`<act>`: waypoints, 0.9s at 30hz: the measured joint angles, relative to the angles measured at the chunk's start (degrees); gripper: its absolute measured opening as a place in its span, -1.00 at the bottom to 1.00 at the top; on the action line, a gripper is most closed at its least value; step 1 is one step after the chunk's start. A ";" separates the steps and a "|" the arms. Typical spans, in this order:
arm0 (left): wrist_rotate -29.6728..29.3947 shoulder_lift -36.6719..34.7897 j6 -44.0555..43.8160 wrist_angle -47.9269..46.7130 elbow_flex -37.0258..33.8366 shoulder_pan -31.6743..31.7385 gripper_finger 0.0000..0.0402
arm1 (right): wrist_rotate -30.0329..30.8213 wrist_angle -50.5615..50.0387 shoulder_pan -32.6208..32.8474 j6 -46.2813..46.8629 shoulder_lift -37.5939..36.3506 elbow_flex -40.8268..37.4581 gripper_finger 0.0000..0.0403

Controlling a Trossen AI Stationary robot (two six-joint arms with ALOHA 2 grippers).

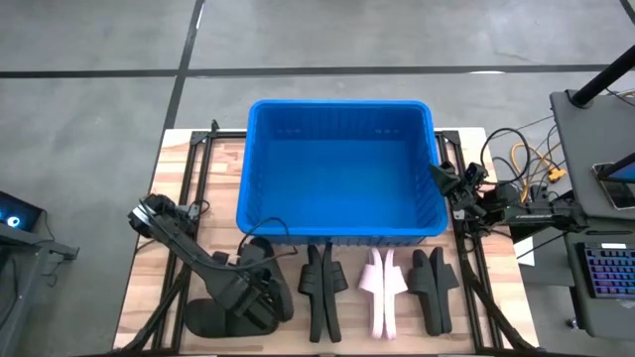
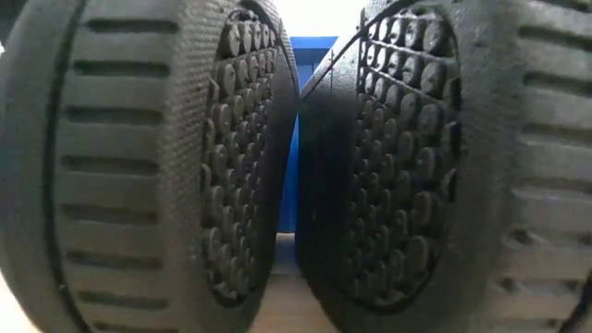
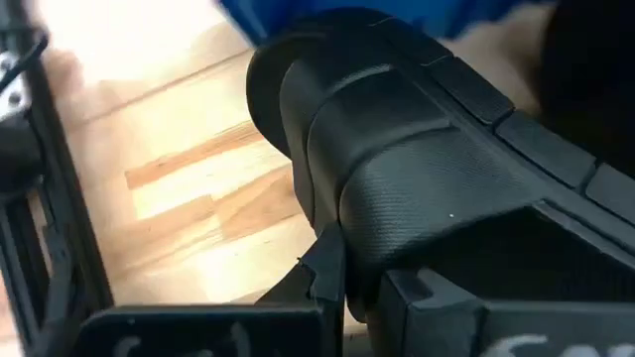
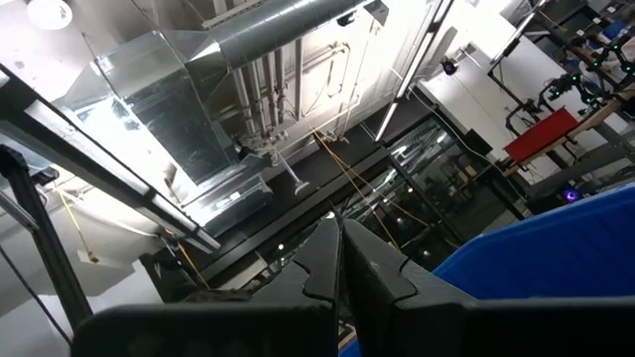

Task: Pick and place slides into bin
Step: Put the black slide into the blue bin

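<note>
The blue bin (image 1: 337,169) stands at the table's middle and far side. Along the near edge, black slides (image 1: 319,288), a pale pink pair (image 1: 382,288) and more black ones (image 1: 434,288) stand on edge. Another black slide (image 1: 210,317) lies at the near left. My left gripper (image 1: 260,283) is near the bin's near-left corner, shut on a black slide (image 3: 397,169). My right gripper (image 1: 448,183) is shut by the bin's right wall and points up toward the ceiling (image 4: 337,263). My left gripper pinches the broad strap (image 3: 372,238) of the black slide between its two fingers (image 3: 322,273), at the strap's edge. The fingers come steeply from above. The slide reaches out past the fingers above the wooden tabletop, toward the bin.
Two black soles (image 2: 148,166) fill the low view, with a strip of the bin (image 2: 298,120) between them. Black frame rails (image 1: 193,188) run along the table's left and right. Cables and a desk with a keyboard (image 1: 605,273) lie off the right edge.
</note>
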 joint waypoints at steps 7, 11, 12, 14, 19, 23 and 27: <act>-0.77 -2.04 12.56 2.87 6.47 0.02 -0.99 | 0.00 0.01 0.00 -0.02 0.00 0.00 -0.96; -0.75 -2.06 18.05 4.25 11.22 0.00 -0.99 | 0.00 0.01 0.00 -0.02 0.00 0.00 -0.96; -0.85 -2.07 19.01 4.52 12.43 0.02 -0.99 | 0.00 0.01 0.00 0.00 0.00 0.00 -0.96; -1.33 -2.23 20.42 5.31 14.11 0.24 -0.99 | 0.02 0.03 0.00 0.00 0.00 0.00 -0.96; -7.70 -2.24 24.84 7.80 17.91 0.52 -0.99 | 0.00 0.03 0.00 0.00 0.00 0.00 -0.96; -13.98 -2.24 28.96 8.97 20.37 1.26 -0.99 | -5.45 -0.50 -0.04 2.44 0.01 0.04 -0.96; -16.28 -2.35 34.35 9.56 21.87 2.88 -0.99 | -9.42 -4.63 0.00 2.42 0.53 2.84 -0.92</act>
